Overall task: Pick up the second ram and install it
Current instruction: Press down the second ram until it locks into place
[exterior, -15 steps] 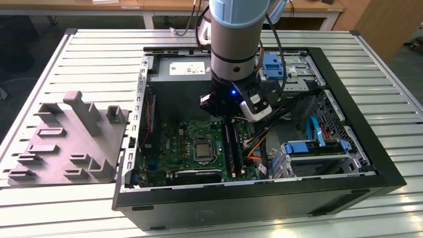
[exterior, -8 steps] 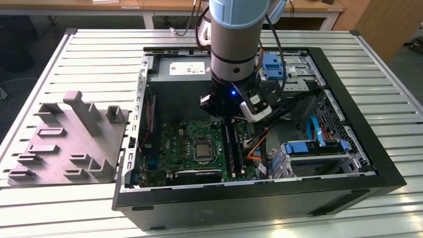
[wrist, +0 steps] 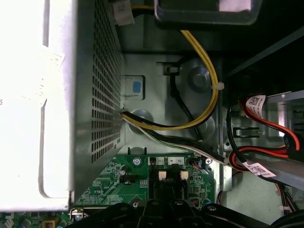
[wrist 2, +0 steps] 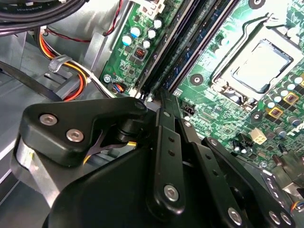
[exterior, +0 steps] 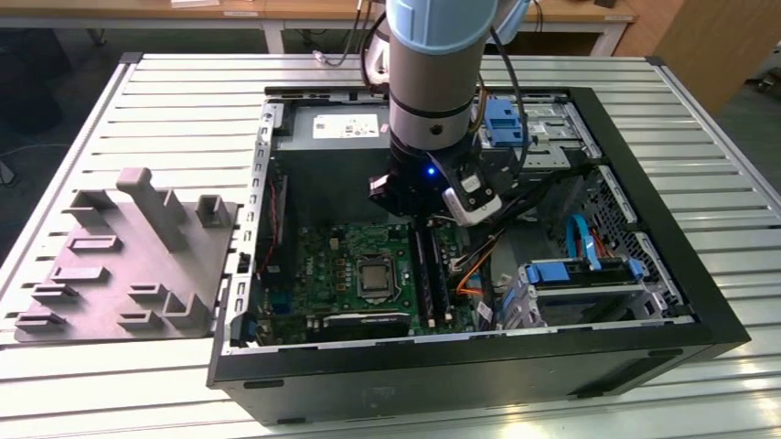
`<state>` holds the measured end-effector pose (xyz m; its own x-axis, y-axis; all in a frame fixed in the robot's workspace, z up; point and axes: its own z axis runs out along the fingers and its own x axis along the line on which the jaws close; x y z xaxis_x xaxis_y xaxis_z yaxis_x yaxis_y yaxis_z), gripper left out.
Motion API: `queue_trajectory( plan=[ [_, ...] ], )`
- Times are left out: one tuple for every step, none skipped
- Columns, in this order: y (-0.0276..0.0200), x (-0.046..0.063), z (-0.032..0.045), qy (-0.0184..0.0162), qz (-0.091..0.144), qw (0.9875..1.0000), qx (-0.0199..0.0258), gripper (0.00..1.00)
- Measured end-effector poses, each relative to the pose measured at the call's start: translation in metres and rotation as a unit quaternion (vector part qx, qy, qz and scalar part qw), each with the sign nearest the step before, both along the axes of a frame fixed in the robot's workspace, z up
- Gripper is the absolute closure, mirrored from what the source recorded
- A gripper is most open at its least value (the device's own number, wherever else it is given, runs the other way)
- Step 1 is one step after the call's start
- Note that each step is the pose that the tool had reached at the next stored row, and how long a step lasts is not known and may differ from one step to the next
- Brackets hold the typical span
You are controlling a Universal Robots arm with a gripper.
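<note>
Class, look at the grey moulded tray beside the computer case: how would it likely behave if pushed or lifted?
The grey moulded tray is probably stiff, being one moulded piece. Its broad flat base suggests it would slide on the slatted table rather than tip, despite its tall posts.

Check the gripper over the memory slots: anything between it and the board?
Nothing visible does. The gripper sits right above the memory slots beside the processor socket. The orange cables lie off to the exterior view's right of the slots, not across them. The ram stick itself can't be made out.
</note>
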<state>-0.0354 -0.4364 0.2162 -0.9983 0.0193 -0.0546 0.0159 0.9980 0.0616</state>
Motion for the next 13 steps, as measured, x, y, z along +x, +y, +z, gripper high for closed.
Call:
queue_trajectory(
  plan=[
    [0.0000,0.000,0.0000,0.0000,0.000,1.0000,0.0000,0.90],
    [0.0000,0.000,0.0000,0.0000,0.000,1.0000,-0.0001,0.90],
    [0.0000,0.000,-0.0001,0.0000,0.000,1.0000,0.0000,0.90],
    [0.0000,0.000,-0.0001,0.0000,0.000,1.0000,0.0000,0.90],
    [0.0000,0.000,0.0002,0.0000,0.000,1.0000,0.0001,0.90],
    [0.0001,0.000,0.0011,-0.0003,0.000,1.0000,0.0005,0.90],
    [0.0003,0.000,0.0026,-0.0005,0.000,1.0000,0.0012,0.90],
    [0.0002,0.000,0.0052,-0.0002,0.000,1.0000,0.0006,0.90],
    [0.0000,0.000,0.0077,0.0000,0.000,1.0000,0.0001,0.90],
    [0.0000,0.000,0.0098,-0.0001,0.000,1.0000,0.0002,0.90],
    [0.0000,0.000,0.0123,-0.0001,0.000,1.0000,0.0002,0.90],
    [0.0001,0.000,0.0145,-0.0001,0.000,1.0000,0.0001,0.90],
    [0.0000,0.000,0.0165,-0.0001,0.000,1.0000,0.0001,0.90]
  ],
)
